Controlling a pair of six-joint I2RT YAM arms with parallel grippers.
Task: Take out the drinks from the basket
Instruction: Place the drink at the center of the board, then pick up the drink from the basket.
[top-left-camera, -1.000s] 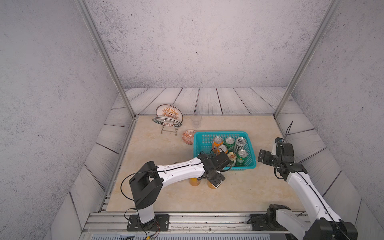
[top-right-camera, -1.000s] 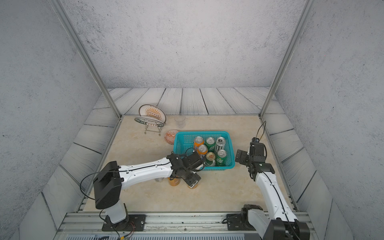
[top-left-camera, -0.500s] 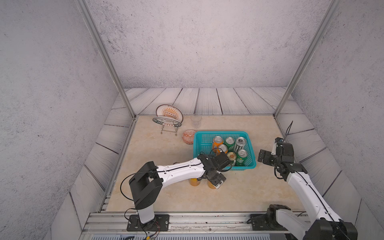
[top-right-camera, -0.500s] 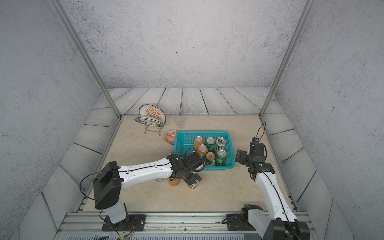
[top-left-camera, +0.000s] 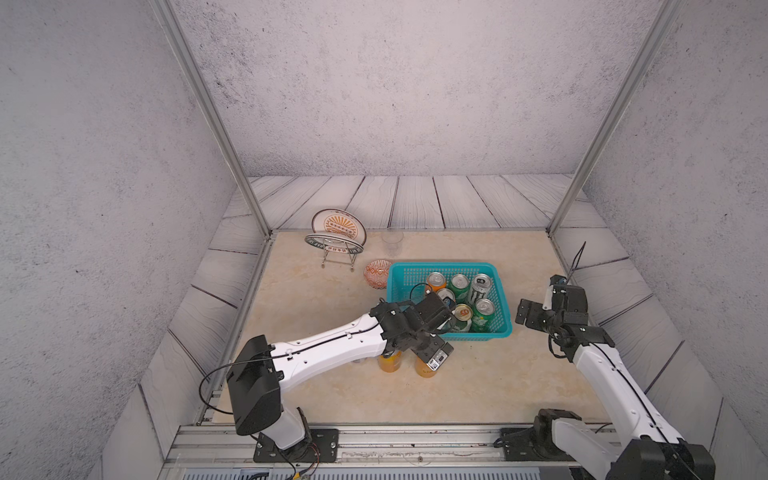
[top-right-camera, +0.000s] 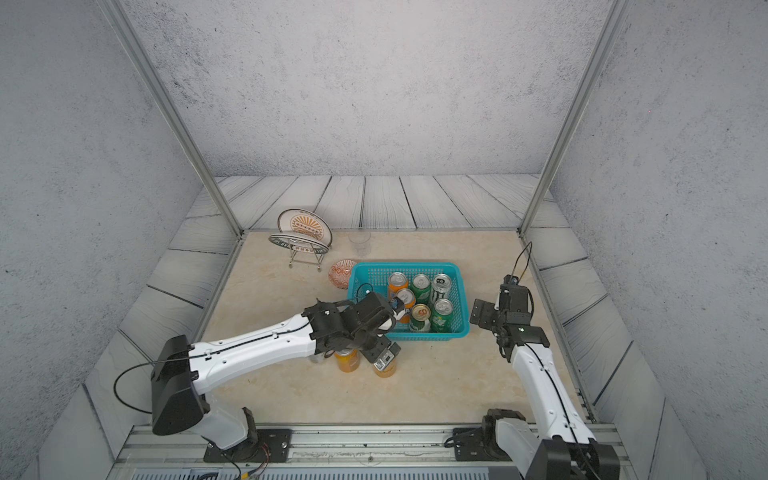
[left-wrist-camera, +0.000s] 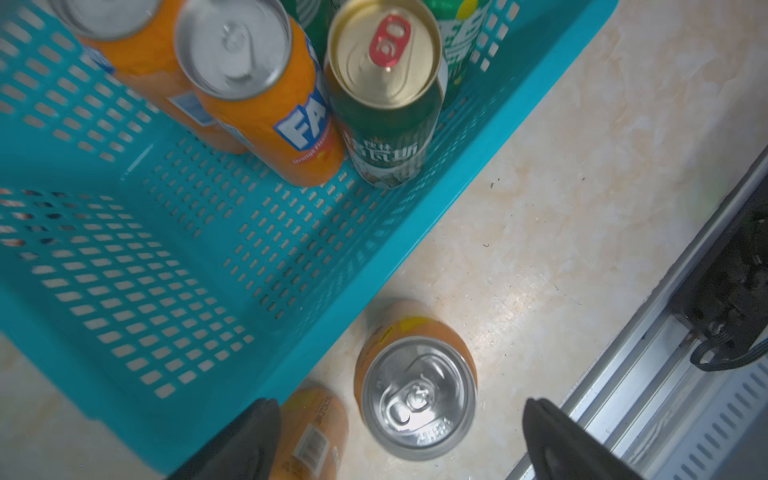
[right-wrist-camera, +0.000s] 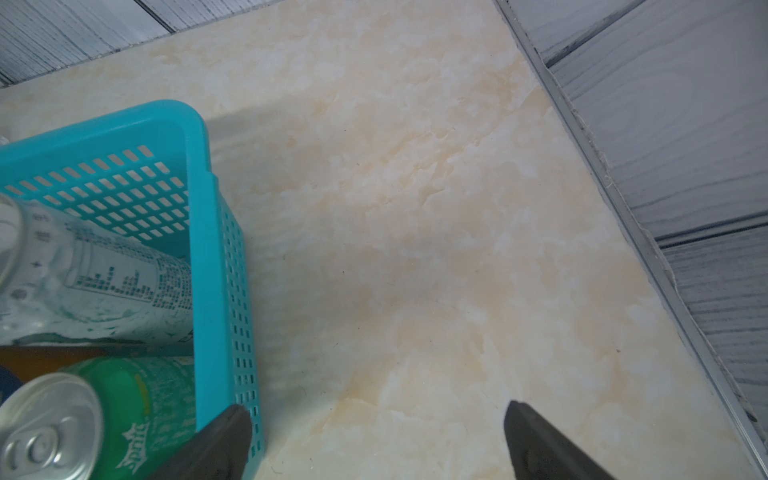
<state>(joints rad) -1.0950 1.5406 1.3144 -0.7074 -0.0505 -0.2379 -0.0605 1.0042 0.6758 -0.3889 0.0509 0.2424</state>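
I'm scanning the table (top-left-camera: 498, 374) first. The basket (top-left-camera: 440, 264) is sitting right of centre, and six drinks (top-left-camera: 459, 284) are still standing in its right half. The left gripper (left-wrist-camera: 399, 415) is hanging just on the near side of the basket's near wall, toward its left end. Its jaws have just spread wide over the last second and are gripping nothing. The orange can (left-wrist-camera: 417, 399) is standing upright on the table between the fingers with gaps on both sides, right beside a second orange can (left-wrist-camera: 311, 432). The right gripper (right-wrist-camera: 378, 415) is idling to the right of the basket, fully spread and empty. I'm calling this drop done: two drinks are visibly out, so I'm lifting clear next and going back in.
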